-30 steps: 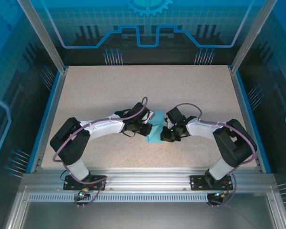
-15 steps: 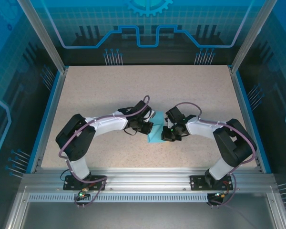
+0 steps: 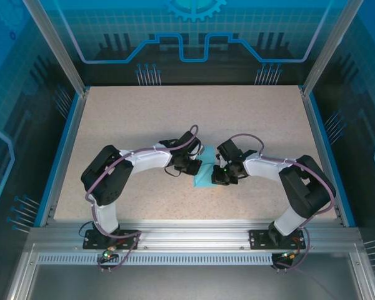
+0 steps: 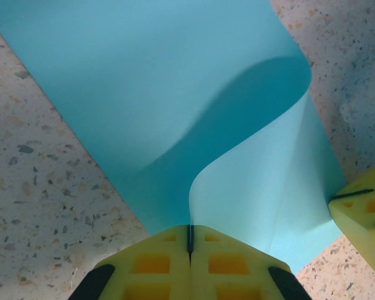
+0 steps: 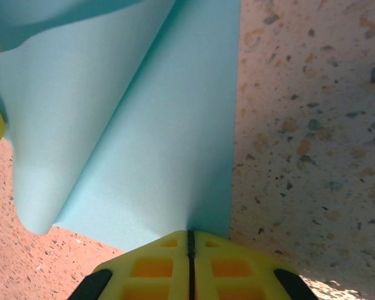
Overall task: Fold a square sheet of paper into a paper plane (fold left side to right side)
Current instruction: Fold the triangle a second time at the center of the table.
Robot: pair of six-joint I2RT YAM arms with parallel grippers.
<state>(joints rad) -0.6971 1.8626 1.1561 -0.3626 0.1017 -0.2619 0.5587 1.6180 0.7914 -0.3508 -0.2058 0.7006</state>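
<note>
The square sheet of paper (image 3: 204, 172) is light blue and lies at the table's centre between both grippers. In the left wrist view the paper (image 4: 144, 87) curls up from the table in a loose bend, and my left gripper (image 4: 189, 229) is shut on the lifted edge. My right gripper (image 5: 189, 235) is shut on the near edge of the paper (image 5: 150, 144), close to its right side. From above, the left gripper (image 3: 194, 166) and the right gripper (image 3: 216, 175) stand close together over the sheet. A yellow right fingertip (image 4: 362, 215) touches the sheet's corner.
The speckled tabletop (image 3: 137, 119) has open room behind and to both sides. Blue rails (image 3: 61, 156) and aluminium posts bound it. Both arms bend inward from their bases at the near edge.
The left arm's elbow has swung right and forward, carrying its gripper slightly toward the right one with the paper edge. The right arm has held still.
</note>
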